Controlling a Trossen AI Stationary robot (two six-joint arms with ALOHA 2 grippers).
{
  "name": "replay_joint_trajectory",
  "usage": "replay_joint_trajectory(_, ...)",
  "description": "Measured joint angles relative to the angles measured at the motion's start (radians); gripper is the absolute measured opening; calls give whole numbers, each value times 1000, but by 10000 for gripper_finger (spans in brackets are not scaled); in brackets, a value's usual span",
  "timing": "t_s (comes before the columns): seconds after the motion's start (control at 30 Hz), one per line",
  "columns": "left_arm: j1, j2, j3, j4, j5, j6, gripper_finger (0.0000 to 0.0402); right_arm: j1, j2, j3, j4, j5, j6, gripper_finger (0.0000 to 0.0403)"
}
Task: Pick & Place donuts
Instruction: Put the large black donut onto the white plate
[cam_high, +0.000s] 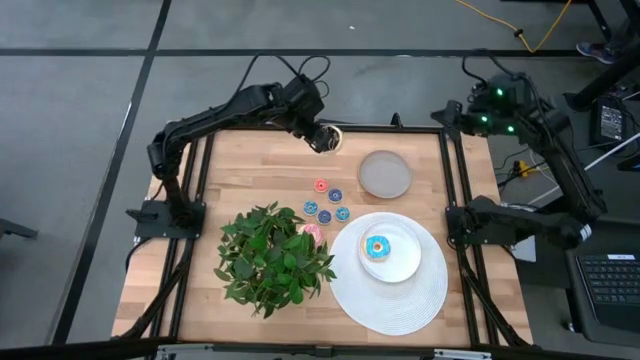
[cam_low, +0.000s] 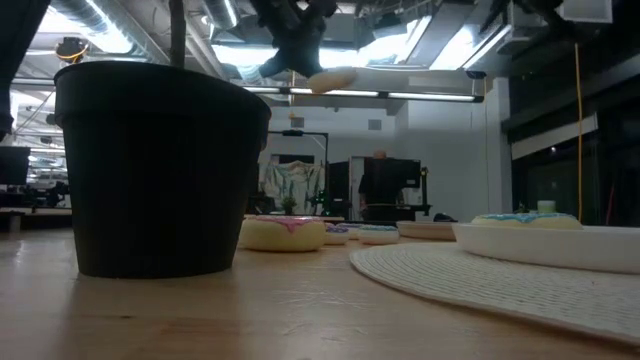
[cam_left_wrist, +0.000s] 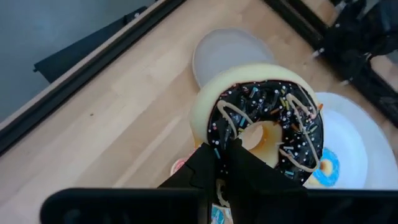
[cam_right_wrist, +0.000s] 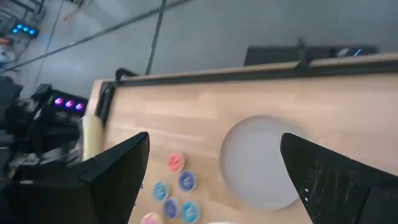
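Left hand: pinched shut on dark brown donut, raised off bench; grey dish lies beyond | Right hand: spread wide, nothing held.

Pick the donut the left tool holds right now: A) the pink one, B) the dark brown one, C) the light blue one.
B: the left tool is shut on the dark brown donut, while the light blue donut lies on the white plate and the pink donut rests on the table.
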Motion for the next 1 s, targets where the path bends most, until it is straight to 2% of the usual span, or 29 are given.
replay_joint_trajectory(0.1,0,13,38,-6,0,0,22,25,46,44,-2,-35,30,362)
replay_joint_trajectory(0.27,0,31,79,-26,0,0,22,90,107,105,3,-33,78,362)
replay_joint_trajectory(0.77,0,31,81,-79,0,4,22,381,307,203,46,94,203,362)
replay_joint_trajectory(1.0,-8,31,81,-96,-1,6,22,490,407,206,144,104,252,362)
